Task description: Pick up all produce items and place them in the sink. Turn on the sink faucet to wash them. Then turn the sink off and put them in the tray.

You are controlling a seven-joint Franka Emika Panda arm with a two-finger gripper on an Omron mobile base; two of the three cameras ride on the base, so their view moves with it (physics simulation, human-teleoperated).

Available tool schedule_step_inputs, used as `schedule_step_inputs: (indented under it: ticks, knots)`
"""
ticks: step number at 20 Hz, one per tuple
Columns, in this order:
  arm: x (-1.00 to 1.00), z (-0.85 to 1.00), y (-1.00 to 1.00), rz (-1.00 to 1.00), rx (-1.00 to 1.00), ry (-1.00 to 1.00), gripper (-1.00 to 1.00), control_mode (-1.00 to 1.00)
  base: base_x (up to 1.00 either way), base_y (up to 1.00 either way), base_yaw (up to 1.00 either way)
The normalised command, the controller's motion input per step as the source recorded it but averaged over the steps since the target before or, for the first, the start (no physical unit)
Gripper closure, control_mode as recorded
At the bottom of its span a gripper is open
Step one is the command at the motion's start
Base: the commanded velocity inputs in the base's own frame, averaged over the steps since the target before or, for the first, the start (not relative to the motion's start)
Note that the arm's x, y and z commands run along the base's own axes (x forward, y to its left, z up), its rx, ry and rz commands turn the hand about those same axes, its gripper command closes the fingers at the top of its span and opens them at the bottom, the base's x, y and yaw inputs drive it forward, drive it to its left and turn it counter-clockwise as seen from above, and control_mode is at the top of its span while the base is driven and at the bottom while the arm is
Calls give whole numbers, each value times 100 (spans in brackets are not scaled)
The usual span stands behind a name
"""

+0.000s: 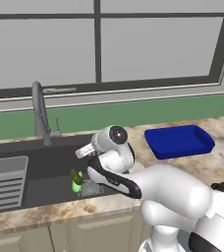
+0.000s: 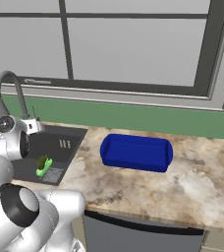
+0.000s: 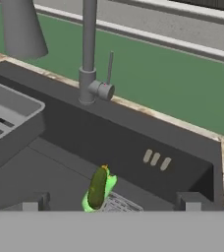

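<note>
The gripper [image 3: 111,202] stands wide open with nothing between its two dark fingertips [image 3: 34,203], which rise at the bottom of the hand view, one on each side of the vegetables. It hangs above the sink [image 3: 133,142], pointing down and towards the back wall of the basin, touching nothing. In the left base view the white arm reaches forward from the lower right, bends at the elbow and folds over the sink's front edge, its wrist above the right part of the basin.

Below the gripper the darker olive green vegetable [image 3: 97,186] lies on top of the bright lime green vegetable [image 3: 107,186], the two touching, on the sink floor beside the metal drain grate [image 3: 120,204]. The ribbed rack [image 1: 5,181] sits in the left part of the basin. The sink faucet [image 3: 88,49] stands behind the sink, its small lever [image 3: 110,66] upright. The blue tray [image 1: 179,141] rests on the worktop [image 2: 182,187] to the right of the sink, well apart from the vegetables.
</note>
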Motion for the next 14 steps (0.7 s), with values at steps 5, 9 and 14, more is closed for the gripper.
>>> schedule_step_inputs:
  ticks: [5, 9, 14]
  knots:
    - [0, 0, 0, 0, 0, -9, -100, -100, 0, 0, 0]
    - [0, 0, 0, 0, 0, -10, -100, -100, 0, 0, 0]
    - [3, 9, 6, 0, -1, -11, -100, -100, 0, 0, 0]
